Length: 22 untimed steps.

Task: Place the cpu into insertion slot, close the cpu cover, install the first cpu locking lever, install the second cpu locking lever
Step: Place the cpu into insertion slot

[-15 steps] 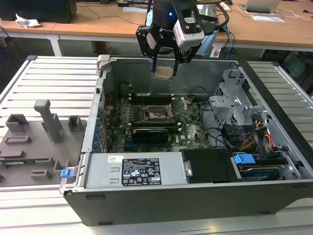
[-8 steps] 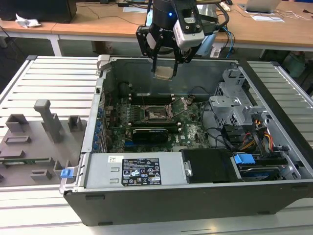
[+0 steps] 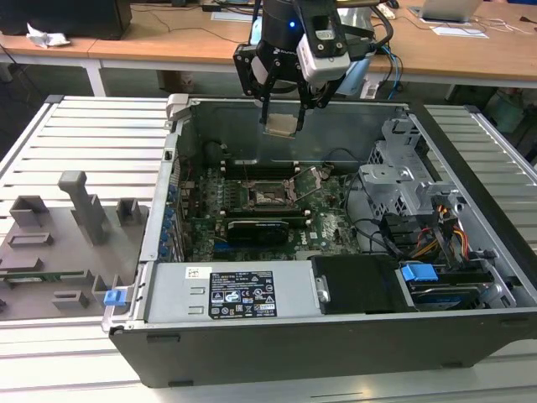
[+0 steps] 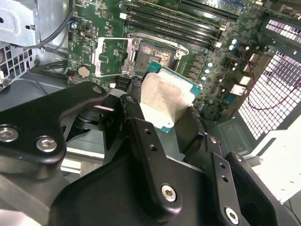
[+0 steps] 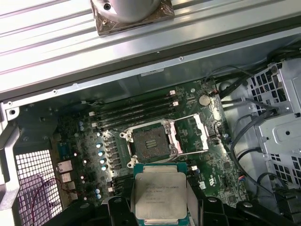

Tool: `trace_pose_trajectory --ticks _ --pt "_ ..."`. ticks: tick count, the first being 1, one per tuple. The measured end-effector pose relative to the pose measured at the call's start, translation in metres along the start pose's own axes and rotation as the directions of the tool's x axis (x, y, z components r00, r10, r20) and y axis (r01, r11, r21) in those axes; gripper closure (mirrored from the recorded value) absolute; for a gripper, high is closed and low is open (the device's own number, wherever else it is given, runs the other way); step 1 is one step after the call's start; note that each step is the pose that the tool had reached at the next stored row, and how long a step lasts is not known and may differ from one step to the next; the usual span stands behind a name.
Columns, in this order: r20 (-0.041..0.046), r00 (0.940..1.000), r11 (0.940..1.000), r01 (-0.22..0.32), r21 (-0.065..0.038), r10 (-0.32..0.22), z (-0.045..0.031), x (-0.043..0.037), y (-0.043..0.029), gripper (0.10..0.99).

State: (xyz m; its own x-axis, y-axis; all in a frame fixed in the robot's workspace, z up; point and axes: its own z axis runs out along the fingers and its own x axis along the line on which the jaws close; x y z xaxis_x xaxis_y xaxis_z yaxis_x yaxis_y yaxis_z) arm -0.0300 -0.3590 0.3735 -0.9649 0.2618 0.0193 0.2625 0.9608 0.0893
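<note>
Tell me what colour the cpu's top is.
The cpu top is dull silver-grey, rimmed green; clearest in the first wrist view.

I see a small square cpu point(image 5: 157, 195), dull silver-grey metal top edged teal-green; a broad green motherboard point(image 5: 80, 136); a dark square insertion slot point(image 5: 149, 142), silver-rimmed; a thin silvery metal cpu cover point(image 4: 101, 56).

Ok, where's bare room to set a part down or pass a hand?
Free: ribbed metal tabletop on the exterior view's left, beyond the grey plastic fixtures; the strip on that view's right, beside the open dark computer case. Crowded: inside the case, around the silver drive cage and cable bundle.
</note>
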Motion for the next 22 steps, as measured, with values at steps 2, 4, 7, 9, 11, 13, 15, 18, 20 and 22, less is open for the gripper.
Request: trace_pose_trajectory --ticks 2,4,7,9,11,13,15,18,20,22 --pt "0.0003 1.0 1.0 -0.003 0.0 0.003 0.0 0.0002 0.0 0.557" --pt "0.0006 1.0 1.0 -0.006 0.0 0.006 0.0001 0.0006 -0.0002 0.557" --pt "0.0012 0.9999 0.9999 -0.013 0.0 0.013 0.0001 0.0007 -0.0002 0.557" --pt "0.0032 0.9994 0.9994 -0.035 -0.001 0.035 0.0003 0.0007 -0.0002 0.557" --pt "0.0057 0.9979 0.9979 -0.065 -0.002 0.065 0.0006 0.0007 -0.0002 0.557" --pt "0.0073 0.9966 0.9966 -0.082 -0.002 0.082 0.0007 0.0007 -0.0003 0.557" --pt "0.0083 0.9955 0.9956 -0.094 -0.002 0.094 0.0008 0.0007 -0.0003 0.557" --pt "0.0097 0.9939 0.994 -0.11 -0.003 0.11 0.001 0.0007 -0.0003 0.557" --pt "0.0105 0.9929 0.9929 -0.119 -0.003 0.119 0.0012 0.0007 -0.0003 0.557" --pt "0.0115 0.9915 0.9916 -0.13 -0.003 0.13 0.0014 0.0007 -0.0003 0.557"
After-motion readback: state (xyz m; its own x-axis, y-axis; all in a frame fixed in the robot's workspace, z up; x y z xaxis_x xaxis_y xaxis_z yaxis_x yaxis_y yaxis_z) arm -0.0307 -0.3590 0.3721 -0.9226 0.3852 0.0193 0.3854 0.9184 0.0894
